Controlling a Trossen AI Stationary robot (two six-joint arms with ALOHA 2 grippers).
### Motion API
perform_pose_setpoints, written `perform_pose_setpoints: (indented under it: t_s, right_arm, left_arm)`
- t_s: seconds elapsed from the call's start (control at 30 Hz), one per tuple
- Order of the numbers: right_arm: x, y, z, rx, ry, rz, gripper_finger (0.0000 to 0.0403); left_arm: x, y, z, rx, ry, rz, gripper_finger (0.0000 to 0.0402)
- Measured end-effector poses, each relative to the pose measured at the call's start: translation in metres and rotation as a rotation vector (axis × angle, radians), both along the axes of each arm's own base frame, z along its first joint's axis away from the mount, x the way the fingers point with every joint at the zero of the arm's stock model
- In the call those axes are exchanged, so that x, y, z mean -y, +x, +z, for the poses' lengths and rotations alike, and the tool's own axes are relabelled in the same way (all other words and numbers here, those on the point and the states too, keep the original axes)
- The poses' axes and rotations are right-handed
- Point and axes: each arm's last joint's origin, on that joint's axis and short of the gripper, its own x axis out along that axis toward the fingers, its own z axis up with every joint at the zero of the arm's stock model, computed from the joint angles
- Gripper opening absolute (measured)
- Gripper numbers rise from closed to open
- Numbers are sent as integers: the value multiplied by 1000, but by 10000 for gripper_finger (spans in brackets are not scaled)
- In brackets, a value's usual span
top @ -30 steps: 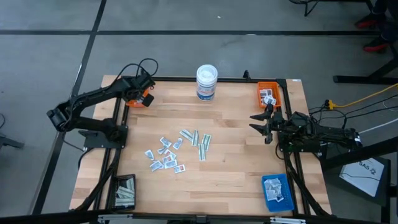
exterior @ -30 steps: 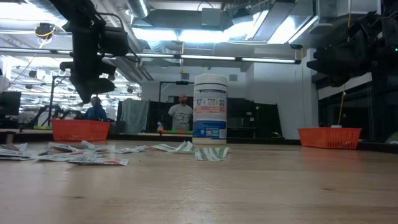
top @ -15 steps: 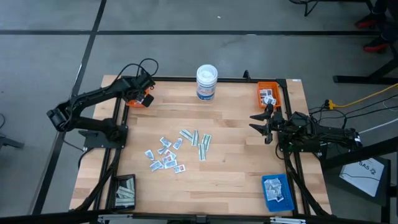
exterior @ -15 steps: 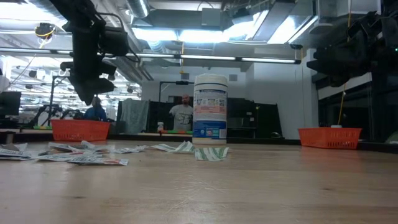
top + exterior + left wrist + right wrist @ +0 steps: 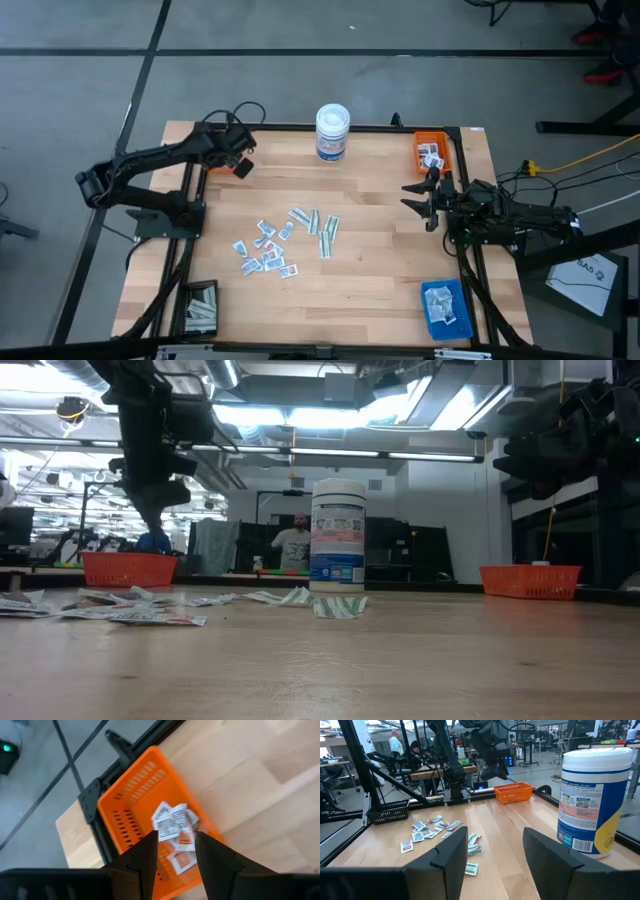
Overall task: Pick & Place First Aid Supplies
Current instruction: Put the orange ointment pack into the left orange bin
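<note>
Left gripper (image 5: 174, 851) hangs released (fingers apart) above packets (image 5: 172, 822) in the orange basket (image 5: 131, 785).

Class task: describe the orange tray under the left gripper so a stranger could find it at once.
Start at the wooden table and go to its far left corner. There the left gripper hangs open over an orange tray holding packets; the other orange tray sits at the far right corner.

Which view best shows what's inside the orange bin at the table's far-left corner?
The left wrist view: it looks down into the orange bin at its packets. High view: bin mostly hidden by the arm. Low and right wrist views: side wall only.
</note>
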Motion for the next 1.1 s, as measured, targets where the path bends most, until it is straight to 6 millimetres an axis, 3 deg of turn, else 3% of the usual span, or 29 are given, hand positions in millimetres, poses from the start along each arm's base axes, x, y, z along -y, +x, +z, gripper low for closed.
perform_pose_setpoints:
  t_s: [0.37, 0.7, 1.1]
  right_arm:
    - [0, 0, 0, 0, 0, 0, 191]
    - [0, 0, 0, 0, 1, 0, 191]
    - [0, 0, 0, 0, 0, 0, 191]
  left_arm:
    - [35, 36, 3, 177, 26, -192, 123]
    - [90, 76, 17, 427, 113, -473, 119]
    - [156, 88, 23, 583, 70, -727, 114]
